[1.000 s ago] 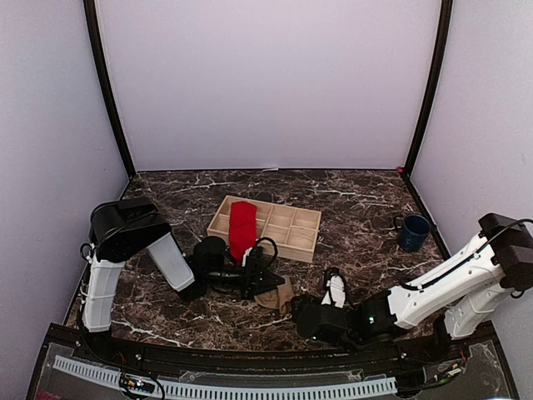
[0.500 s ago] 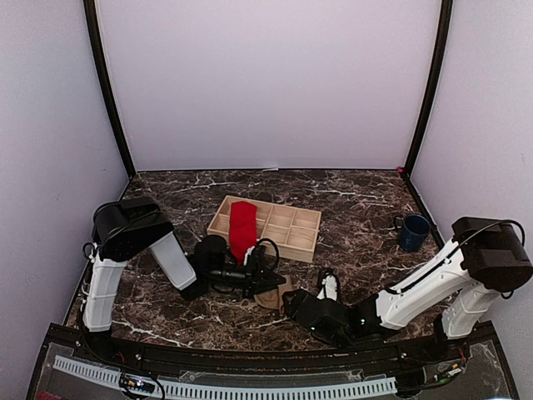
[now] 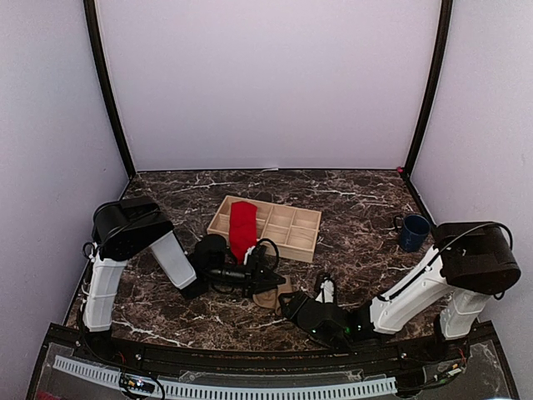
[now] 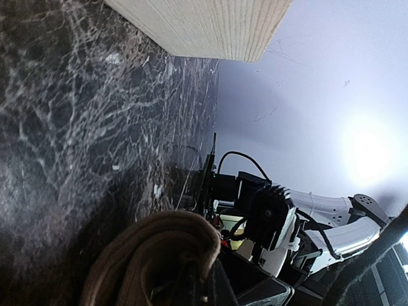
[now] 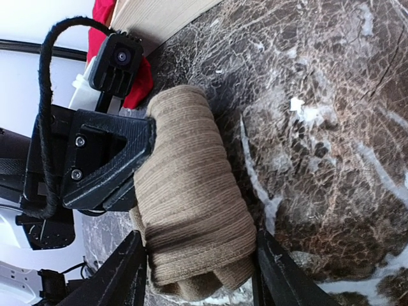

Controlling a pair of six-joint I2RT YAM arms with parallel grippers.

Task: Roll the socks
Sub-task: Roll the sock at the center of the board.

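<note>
Tan sock appears rolled, clenched in my left gripper, my right gripper spread open around it; red sock beyond lies unrolled.

I see two socks. The red sock is bright and plain. It lies flat and lengthwise over the left part of the wooden tray, and its near end hangs over the tray's front edge. It is not rolled.

The tan-brown sock is ribbed knit, already wound into a thick, short bundle. It rests on the desk just in front of the tray, near the red sock's hanging end. The left pincer is closed on one side of the bundle. The bundle's free end sits between the wide-apart fingers of the right pincer. I cannot tell if they touch it.
</note>
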